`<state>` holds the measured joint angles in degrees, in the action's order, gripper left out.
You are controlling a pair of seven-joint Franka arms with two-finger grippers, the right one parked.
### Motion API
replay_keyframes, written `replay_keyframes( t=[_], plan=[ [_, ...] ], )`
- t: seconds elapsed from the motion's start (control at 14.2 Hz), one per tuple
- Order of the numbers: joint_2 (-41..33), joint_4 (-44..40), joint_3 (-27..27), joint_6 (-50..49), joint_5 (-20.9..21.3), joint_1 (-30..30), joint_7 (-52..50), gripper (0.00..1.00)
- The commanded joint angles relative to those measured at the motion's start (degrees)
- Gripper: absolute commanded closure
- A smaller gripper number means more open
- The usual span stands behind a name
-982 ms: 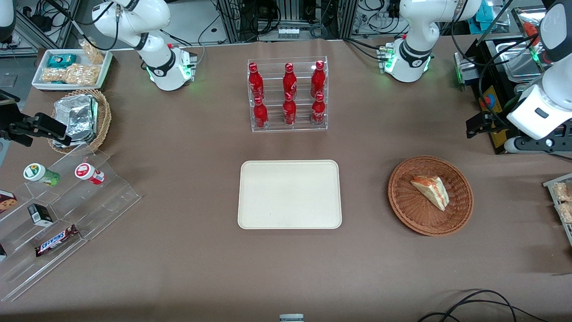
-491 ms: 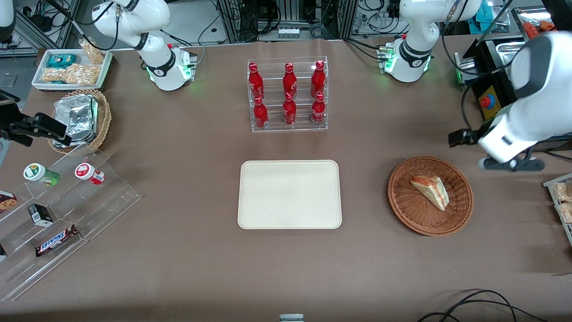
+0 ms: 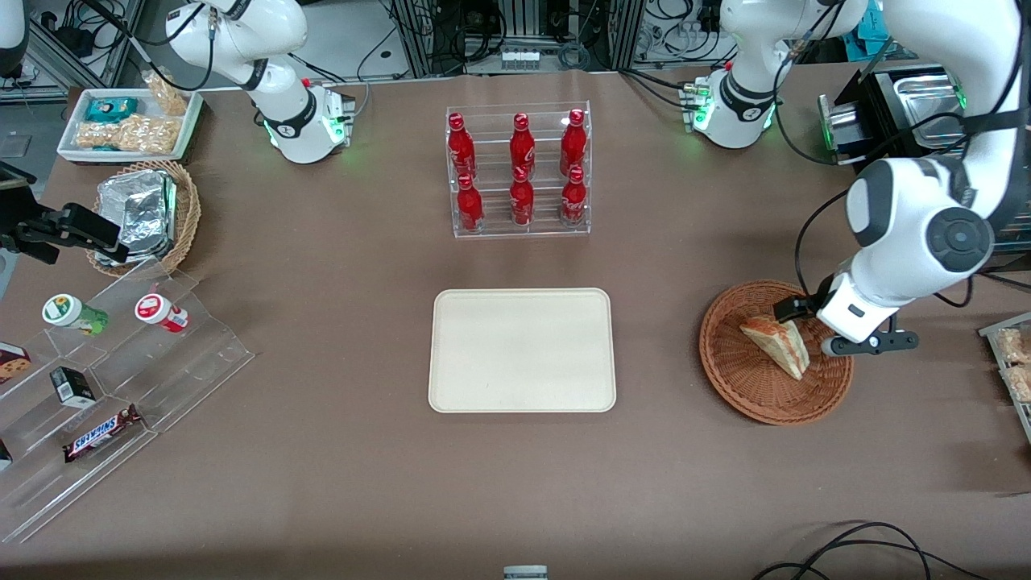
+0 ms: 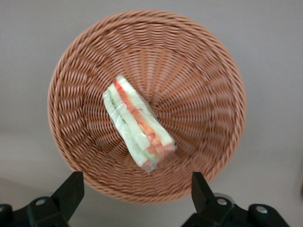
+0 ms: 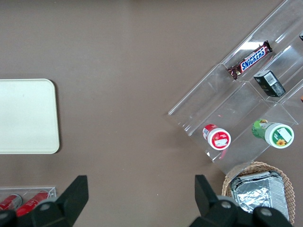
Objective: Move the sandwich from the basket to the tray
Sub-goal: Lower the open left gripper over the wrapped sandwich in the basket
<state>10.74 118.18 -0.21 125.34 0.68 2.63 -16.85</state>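
The sandwich (image 3: 777, 344), a pale wedge with red and green filling at its cut edge, lies in the reddish-brown wicker basket (image 3: 729, 366) toward the working arm's end of the table. My left gripper (image 3: 847, 324) hovers above the basket's rim, just beside the sandwich and apart from it. In the left wrist view the sandwich (image 4: 137, 125) rests wrapped in clear film near the middle of the basket (image 4: 208, 71). The gripper (image 4: 135, 189) is open, its black fingers (image 4: 71, 188) wide apart over the rim with nothing between them. The cream tray (image 3: 522, 350) lies bare mid-table.
A clear rack of red bottles (image 3: 519, 173) stands farther from the front camera than the tray. A tiered acrylic stand (image 3: 121, 362), a tan basket of foil packs (image 3: 145, 213) and a white snack tray (image 3: 129, 121) sit toward the parked arm's end. Metal containers (image 3: 910, 105) stand near the working arm.
The left arm has swung in from the table's edge and come down over the basket. The sandwich, basket and tray have not moved.
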Motion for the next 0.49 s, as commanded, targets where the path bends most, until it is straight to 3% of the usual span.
replay_keyframes(
  t=[0.0,0.14,0.35,0.42],
  plan=[
    [2.0,0.3,-0.1,3.5,0.5,0.4,-22.9,0.00],
    [5.0,-0.1,-0.1,7.4,0.8,0.4,-34.9,0.00],
    [8.9,-0.2,-0.1,9.8,0.4,0.3,-38.3,0.00],
    [9.9,-0.5,-0.1,9.8,0.4,0.3,-38.4,0.15]
  ],
)
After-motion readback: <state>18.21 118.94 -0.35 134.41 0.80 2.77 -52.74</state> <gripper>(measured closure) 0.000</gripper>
